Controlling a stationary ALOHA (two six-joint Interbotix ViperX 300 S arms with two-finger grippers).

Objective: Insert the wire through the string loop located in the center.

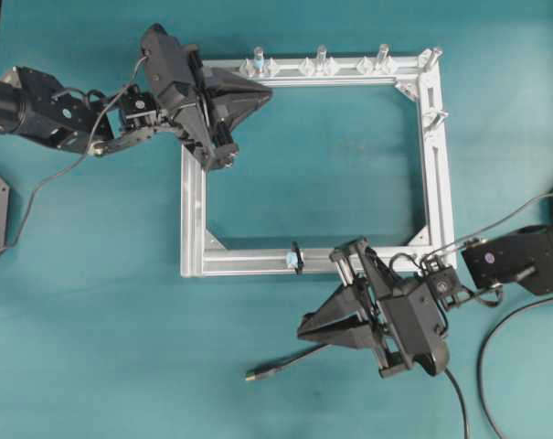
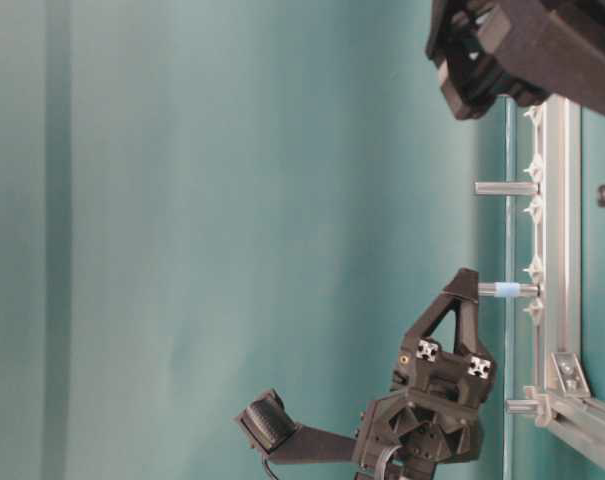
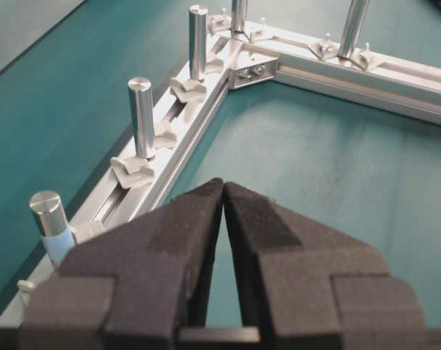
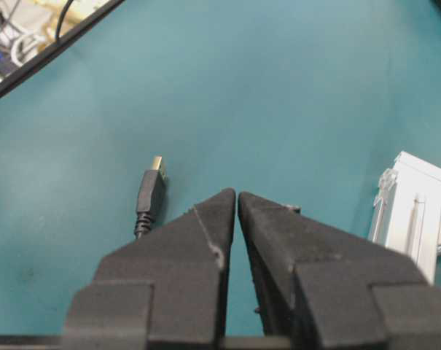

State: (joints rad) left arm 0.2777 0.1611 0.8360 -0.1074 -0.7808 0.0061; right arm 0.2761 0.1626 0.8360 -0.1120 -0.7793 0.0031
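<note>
A teal surface [image 1: 93, 320] is carrying a silver frame [image 1: 438, 174]. The wire [image 1: 258, 373] is lying untouched at 6 o'clock, its plug pointing toward 9; the string loop [image 1: 297, 257] is waiting on the near bar. Both the left claw [image 1: 267, 91] and right claw [image 1: 303, 331] are sitting clenched, grasping nothing, so everything is remaining.

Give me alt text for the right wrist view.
The right tool, tips shut on nothing, hovers over teal table. The wire lies just left of it, metallic tip pointing away; a silver frame corner shows at right.
</note>
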